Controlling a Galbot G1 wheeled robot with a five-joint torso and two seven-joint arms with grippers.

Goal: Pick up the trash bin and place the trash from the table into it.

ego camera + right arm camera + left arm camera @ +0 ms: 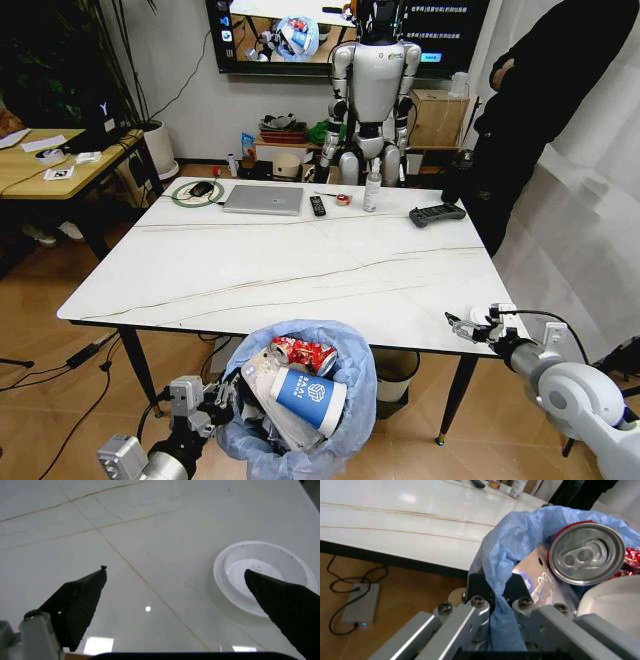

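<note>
White lid (263, 578) on marble table (300, 270)

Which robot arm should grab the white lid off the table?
The right one, probably. Its hand hangs open just above the white lid on the table, near the right front corner. The left hand is busy gripping the trash bin by its rim, below the table's front edge.

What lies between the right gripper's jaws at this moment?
In the right wrist view, the open right gripper hangs over bare marble table; a white lid lies by one jaw, not gripped.
</note>
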